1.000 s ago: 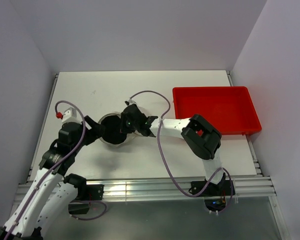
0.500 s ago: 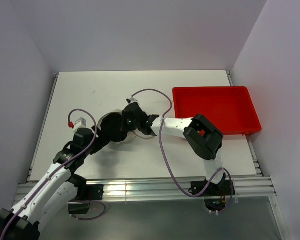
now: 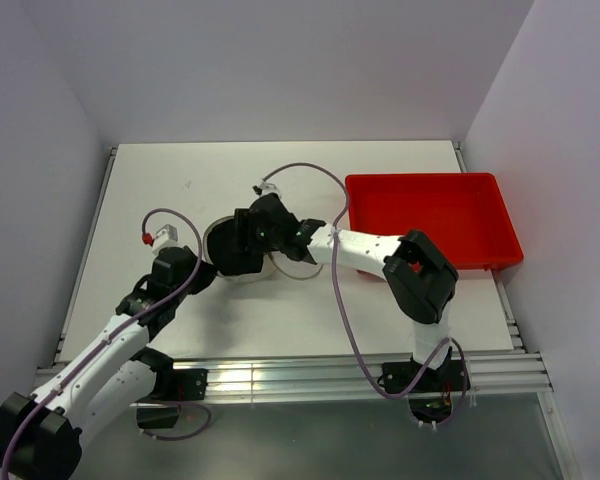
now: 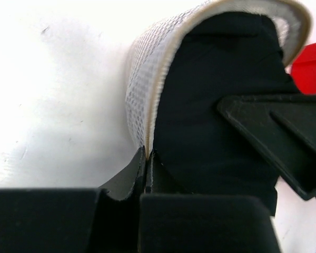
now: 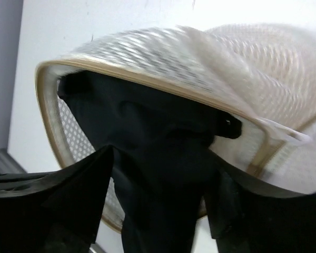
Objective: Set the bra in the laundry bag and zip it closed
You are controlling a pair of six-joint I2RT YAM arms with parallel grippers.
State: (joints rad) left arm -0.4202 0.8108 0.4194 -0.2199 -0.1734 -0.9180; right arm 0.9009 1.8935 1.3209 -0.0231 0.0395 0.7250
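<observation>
Left of the red rectangular plastic bin [image 3: 430, 220], the arms mostly hide the white translucent mesh laundry bag [image 4: 142, 68] from overhead. The wrist views show the left gripper [image 4: 147, 158] clenched on its rim and the right gripper [image 5: 160, 158] released, fingers either side of the black bra [image 5: 147, 132] in its mouth.

Left tool [image 4: 147, 156] pinched tight; right tool [image 5: 160, 158] spread wide; both arms extended.

The laundry bag [image 5: 147, 52] is seen as white mesh in a fine grid, edged with a cream band, and the bra [image 4: 210, 105] inside it is plain black. The bin [image 3: 430, 215] is coloured solid bright red, the table [image 3: 280, 175] is white, and the left arm [image 3: 105, 350] and right arm [image 3: 365, 247] are finished in white with black joints.
</observation>
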